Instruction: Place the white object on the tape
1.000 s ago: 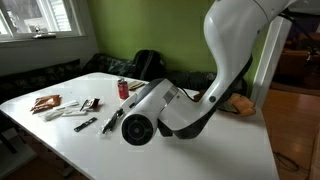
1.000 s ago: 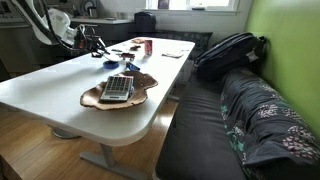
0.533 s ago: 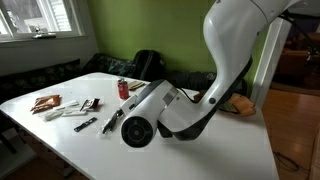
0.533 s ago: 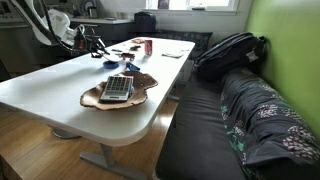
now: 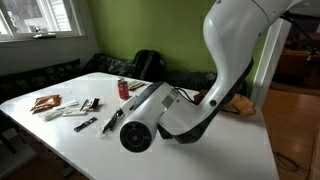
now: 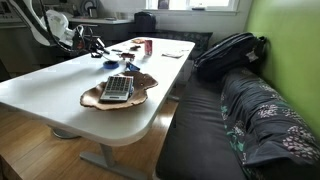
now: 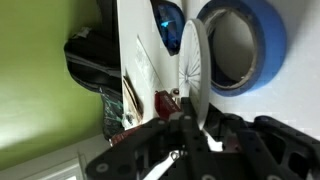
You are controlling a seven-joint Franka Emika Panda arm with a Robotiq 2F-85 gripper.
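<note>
A smooth gloss is seen on the white table (image 6: pixel 50 85), on which the brown wooden bowl (image 6: pixel 148 82) and blue tape roll (image 7: pixel 270 40) are rendered matt.

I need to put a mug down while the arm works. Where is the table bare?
Bare: the wide stretch of table between the wooden bowl and the edge away from the bench. Crowded: the end by the red can, where the end effector holds the white object beside the tape, amid pens.

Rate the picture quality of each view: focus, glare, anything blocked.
Wrist view: soft, close-up, turned sideways; the tape and white object read clearly, the gripper is a dark blur. In an exterior view the window is washed out and the arm hides the gripper.
</note>
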